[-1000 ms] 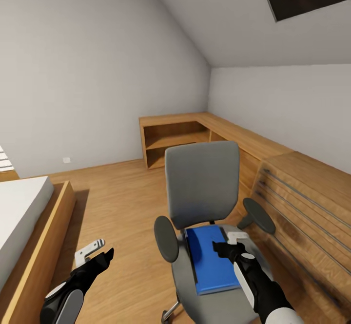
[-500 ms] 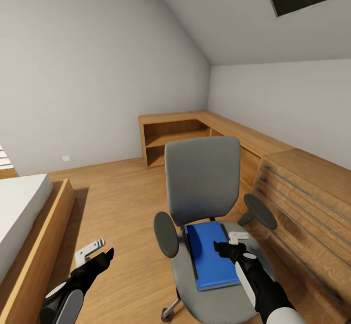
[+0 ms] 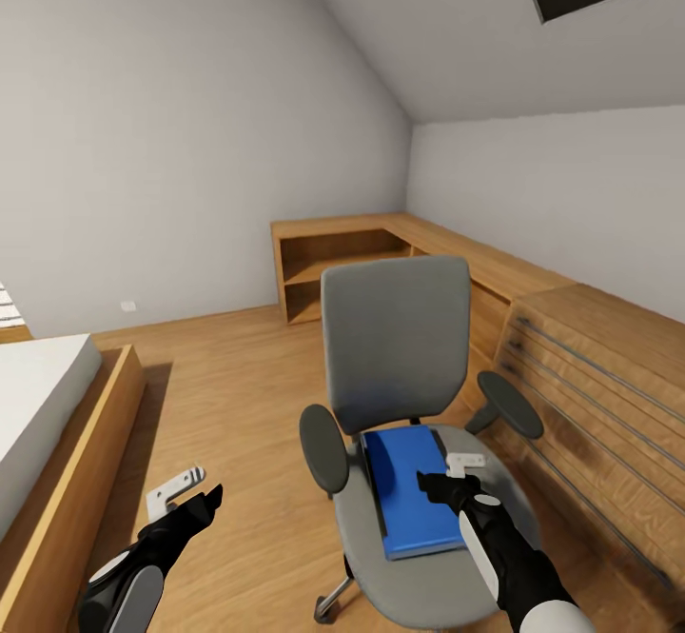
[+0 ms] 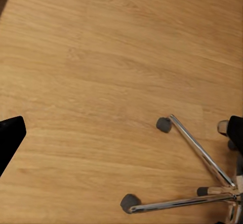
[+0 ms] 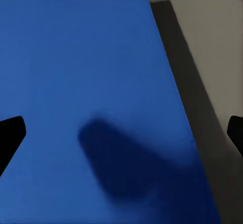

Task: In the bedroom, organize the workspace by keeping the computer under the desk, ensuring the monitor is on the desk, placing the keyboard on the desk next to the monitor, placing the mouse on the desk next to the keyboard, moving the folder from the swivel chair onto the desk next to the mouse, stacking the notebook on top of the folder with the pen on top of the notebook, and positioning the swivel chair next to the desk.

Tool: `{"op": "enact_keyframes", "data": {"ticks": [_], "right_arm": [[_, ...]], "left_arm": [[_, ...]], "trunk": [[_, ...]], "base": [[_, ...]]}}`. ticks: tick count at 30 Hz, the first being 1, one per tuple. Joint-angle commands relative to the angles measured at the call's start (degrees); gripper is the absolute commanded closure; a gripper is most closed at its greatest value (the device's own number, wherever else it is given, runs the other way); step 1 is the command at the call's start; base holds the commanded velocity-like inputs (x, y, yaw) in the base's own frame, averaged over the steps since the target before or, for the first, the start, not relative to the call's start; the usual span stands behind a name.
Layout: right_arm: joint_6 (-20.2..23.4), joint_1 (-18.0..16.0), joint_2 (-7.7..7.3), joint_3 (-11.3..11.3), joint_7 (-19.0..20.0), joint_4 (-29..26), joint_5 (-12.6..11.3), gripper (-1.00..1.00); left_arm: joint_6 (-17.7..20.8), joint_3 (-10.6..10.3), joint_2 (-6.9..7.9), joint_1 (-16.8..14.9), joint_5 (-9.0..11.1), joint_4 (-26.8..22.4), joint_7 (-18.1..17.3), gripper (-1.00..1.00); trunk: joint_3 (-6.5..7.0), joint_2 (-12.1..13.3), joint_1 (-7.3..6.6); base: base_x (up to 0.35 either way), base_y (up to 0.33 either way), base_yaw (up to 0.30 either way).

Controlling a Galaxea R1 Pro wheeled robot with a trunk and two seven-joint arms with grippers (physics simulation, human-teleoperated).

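On swivel chair [image 3: 400,395] seat lay folder [image 3: 409,504], flat, prob. light, stiff, slick. Right gripper [image 3: 455,479] hovered over it, jaws spread, empty; best pinch a free edge. Left gripper [image 3: 185,495] spread too, over floor [image 3: 238,405].

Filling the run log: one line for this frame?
phase: reach for folder | folder: flat on chair seat | right claw: open, above folder | left claw: open, over floor | desk: unseen
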Motion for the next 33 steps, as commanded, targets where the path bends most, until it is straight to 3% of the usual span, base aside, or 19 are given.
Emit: {"op": "enact_keyframes", "data": {"ticks": [1,23,33], "right_arm": [[0.32,-0.02,0.03,-0.05,-0.09,-0.1,-0.14,-1.0],[0.32,-0.02,0.04,-0.05,-0.1,-0.06,-0.14,-1.0],[0.32,-0.02,0.04,-0.05,-0.1,-0.1,-0.14,-1.0]], "left_arm": [[0.15,-0.03,0.02,-0.04,0.6,-0.08,0.47,-1.0],[0.24,-0.04,0.02,-0.03,0.6,0.0,0.47,-1.0],[0.46,0.23,0.18,-0.05,0.69,0.35,-0.05,-1.0]], "trunk": [[-0.24,-0.44,0.22],[-4.19,-9.27,5.05],[-4.19,-9.27,5.05]], "base": [[0.0,0.0,0.0],[0.0,0.0,0.0],[-0.075,0.0,0.0]]}}
